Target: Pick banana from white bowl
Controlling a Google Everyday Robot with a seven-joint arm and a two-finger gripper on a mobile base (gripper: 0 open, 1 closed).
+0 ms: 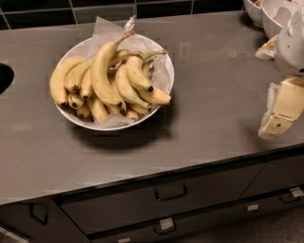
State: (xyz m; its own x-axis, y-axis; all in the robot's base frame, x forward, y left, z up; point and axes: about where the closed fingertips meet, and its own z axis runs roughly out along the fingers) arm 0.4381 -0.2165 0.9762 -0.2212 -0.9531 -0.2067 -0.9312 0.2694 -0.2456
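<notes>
Grey counter [213, 95] -- your white bowl [167, 64] sits left of centre on it, crumpled paper lining [107, 28] poking past the far rim. Bananas [102, 71] heaped inside, one big one arched over the top, stem toward the back. Gripper [278, 118] hangs at the right edge of your view, well apart from the bowl -- clenched or released, you cannot tell. Smaller white bowls [273, 14] in the far right corner; drawers [171, 192] below
</notes>
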